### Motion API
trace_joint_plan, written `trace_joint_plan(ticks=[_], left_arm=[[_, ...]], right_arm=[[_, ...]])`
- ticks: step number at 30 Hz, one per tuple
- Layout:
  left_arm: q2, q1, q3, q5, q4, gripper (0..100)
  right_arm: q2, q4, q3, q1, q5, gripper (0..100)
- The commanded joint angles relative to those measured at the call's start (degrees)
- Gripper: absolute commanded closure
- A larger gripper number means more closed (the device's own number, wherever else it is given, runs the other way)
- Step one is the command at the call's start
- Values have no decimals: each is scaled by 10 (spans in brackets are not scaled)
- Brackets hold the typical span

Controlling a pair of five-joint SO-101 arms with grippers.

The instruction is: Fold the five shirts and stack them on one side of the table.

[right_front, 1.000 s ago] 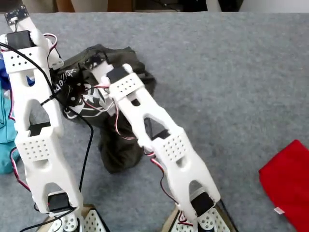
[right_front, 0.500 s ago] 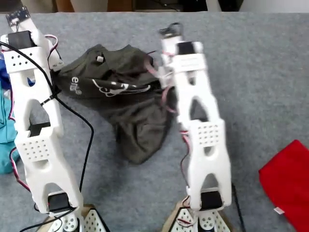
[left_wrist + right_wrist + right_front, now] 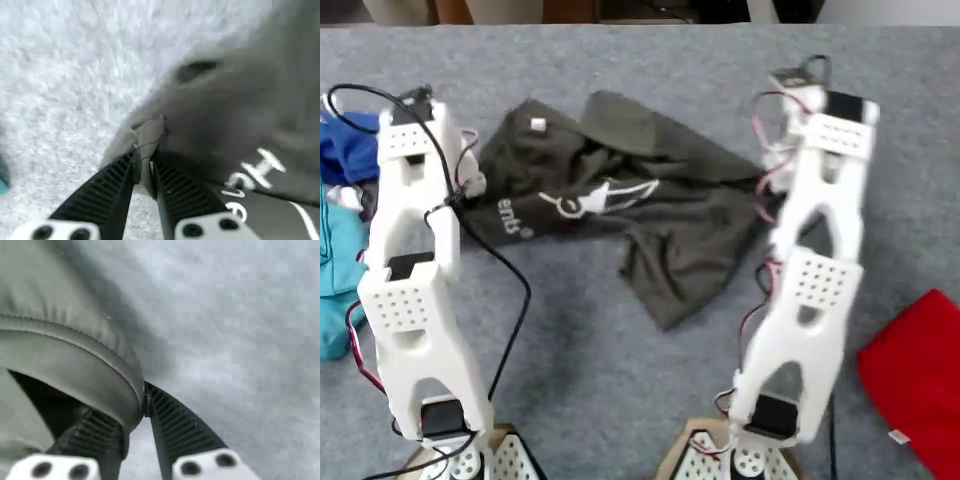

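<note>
- Dark shirt (image 3: 620, 215): lies crumpled and stretched out across the grey desk (image 3: 720, 60), between the two arms, with its white print facing up.
- Carries a small pale label (image 3: 537, 124) on its far part, near the collar edge.
- Left arm (image 3: 410, 250): stands at the shirt's left edge, just beside the printed lettering.
- Left jaws: narrowed almost to touching and pinching a small fold at the shirt's edge, as seen close in the left wrist view. Grey desk lies just beyond the fold.
- Right arm (image 3: 810, 270): stands at the shirt's right edge, opposite the left arm.
- Right jaws: narrow and clamped over a stitched hem of the same shirt. In the right wrist view the hem bulges over one side of the jaws.
- Red shirt (image 3: 915, 370): lies flat at the desk's right edge, well apart from the dark one.
- Blue shirt (image 3: 345, 160) and teal shirt (image 3: 335, 270): lie bunched at the desk's left edge, one just beside the other, beyond the left arm.
- Black cable (image 3: 510, 290): loops from the left arm over the desk, near the dark shirt's lower edge.
</note>
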Motion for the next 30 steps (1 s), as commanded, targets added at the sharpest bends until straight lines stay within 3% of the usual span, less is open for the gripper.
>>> trace_joint_plan(ticks=[1, 6, 9, 21, 23, 27, 30], left_arm=[[-9, -9, 56, -14, -8, 981], [-29, -8, 137, -40, -4, 981], [-79, -2, 200, -52, -4, 981], [-453, 133, 504, -90, -29, 977], [-495, 131, 527, -90, -43, 934], [-528, 118, 547, -85, -47, 784], [-537, 101, 539, -85, -28, 762]], right_arm=[[21, 26, -26, 58, 57, 990], [43, 29, -5, 109, 104, 990], [26, 30, 42, 116, 171, 990], [-221, -5, 333, 116, 327, 980], [-259, -40, 384, 116, 327, 930], [-327, -105, 473, 116, 329, 737], [-372, -140, 514, 116, 330, 620]])
